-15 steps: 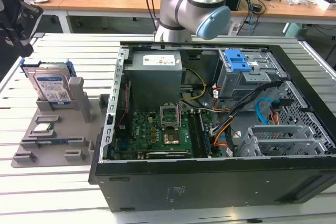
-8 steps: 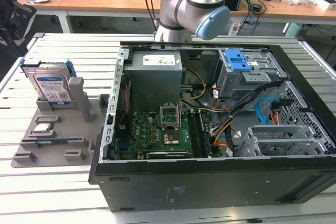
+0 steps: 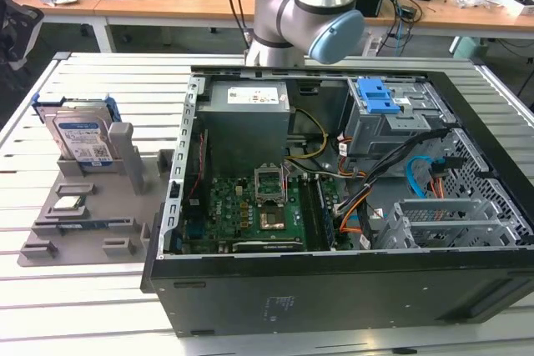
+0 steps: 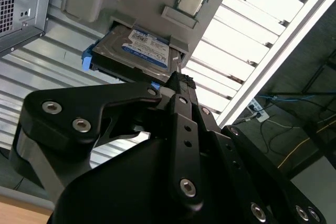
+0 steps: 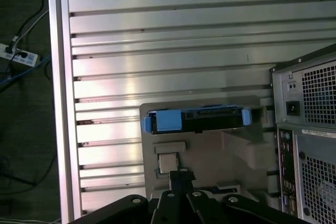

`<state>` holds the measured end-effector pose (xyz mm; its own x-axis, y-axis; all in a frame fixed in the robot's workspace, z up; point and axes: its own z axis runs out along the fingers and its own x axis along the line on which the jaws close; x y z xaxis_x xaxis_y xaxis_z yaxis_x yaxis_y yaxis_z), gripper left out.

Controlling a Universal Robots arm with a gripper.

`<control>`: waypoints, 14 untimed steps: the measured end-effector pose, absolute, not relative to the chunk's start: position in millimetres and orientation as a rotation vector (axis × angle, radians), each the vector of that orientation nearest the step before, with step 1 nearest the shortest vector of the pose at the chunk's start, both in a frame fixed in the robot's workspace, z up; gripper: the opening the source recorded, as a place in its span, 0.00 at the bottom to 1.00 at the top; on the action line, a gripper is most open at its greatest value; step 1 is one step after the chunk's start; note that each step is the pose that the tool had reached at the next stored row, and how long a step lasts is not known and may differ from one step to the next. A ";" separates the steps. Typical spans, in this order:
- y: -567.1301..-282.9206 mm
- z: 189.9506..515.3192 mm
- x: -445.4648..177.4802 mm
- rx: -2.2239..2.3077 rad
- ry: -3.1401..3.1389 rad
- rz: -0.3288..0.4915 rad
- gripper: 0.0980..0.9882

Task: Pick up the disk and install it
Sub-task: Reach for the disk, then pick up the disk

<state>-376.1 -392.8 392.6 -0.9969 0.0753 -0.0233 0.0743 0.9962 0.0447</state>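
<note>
Disk (image 3: 79,135) propped in grey holder (image 3: 83,243), lower corner hidden behind post (image 3: 123,152)

The disk (image 3: 83,135) is a flat silver hard drive with a white-and-blue label, framed by a blue plastic carrier. It stands on one long edge, leaning back, in a slot of the grey holder (image 3: 100,199) on the bench (image 3: 83,306). In both wrist views it sits out beyond the tips of the jaws, apart from them, with the carrier's blue end tab showing.
</note>
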 end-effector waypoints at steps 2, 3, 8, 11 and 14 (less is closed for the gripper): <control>-392.3 392.5 -378.5 0.117 3.114 0.068 0.01; -392.2 392.5 -379.2 0.117 3.114 0.068 0.01; -392.2 392.5 -379.7 0.117 3.114 0.068 0.01; -392.2 392.5 -379.8 0.117 3.114 0.068 0.01; -392.2 392.5 -379.9 0.096 3.115 0.069 0.01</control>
<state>-379.9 -392.2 392.5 -0.9978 0.0621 -0.0233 0.0610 0.9971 0.0447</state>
